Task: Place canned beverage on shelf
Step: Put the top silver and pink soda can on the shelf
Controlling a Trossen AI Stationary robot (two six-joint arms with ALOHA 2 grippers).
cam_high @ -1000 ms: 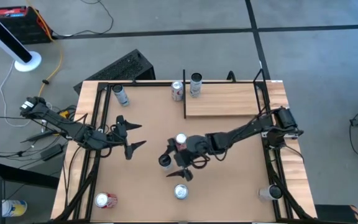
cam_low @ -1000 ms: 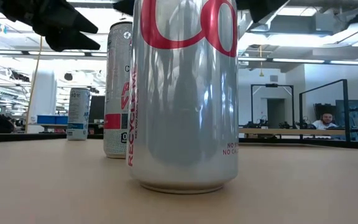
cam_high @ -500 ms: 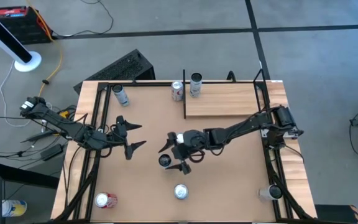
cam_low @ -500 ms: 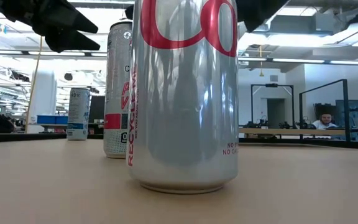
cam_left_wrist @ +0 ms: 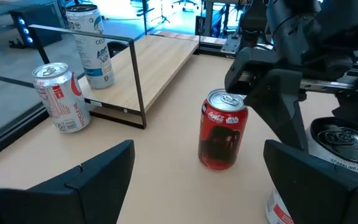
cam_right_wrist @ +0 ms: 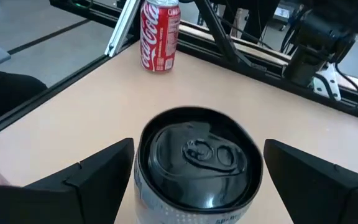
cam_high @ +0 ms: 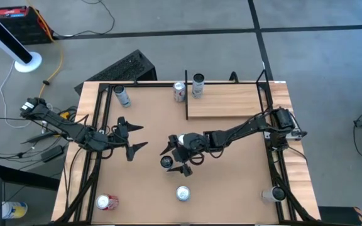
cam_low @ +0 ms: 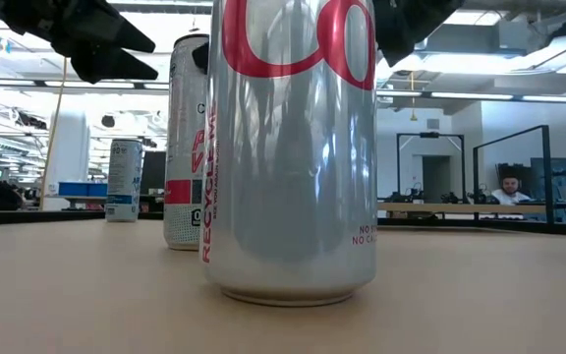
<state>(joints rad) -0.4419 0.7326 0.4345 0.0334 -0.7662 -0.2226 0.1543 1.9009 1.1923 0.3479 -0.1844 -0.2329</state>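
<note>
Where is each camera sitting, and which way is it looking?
High view: above the table, looking straight down; both arms show, left gripper and right gripper.
Low view: at tabletop height, looking level across; a silver can fills it, arm parts above.
Left wrist view: on the left arm, looking past its fingers at the red can and shelf.
Right wrist view: on the right arm, looking down on the black-topped can between its open fingers.
Shared: both wrist views show the black-topped can.

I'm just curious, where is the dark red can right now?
In the high view, the dark red can stands mid-table, just beside the right gripper and a black-topped can.
</note>
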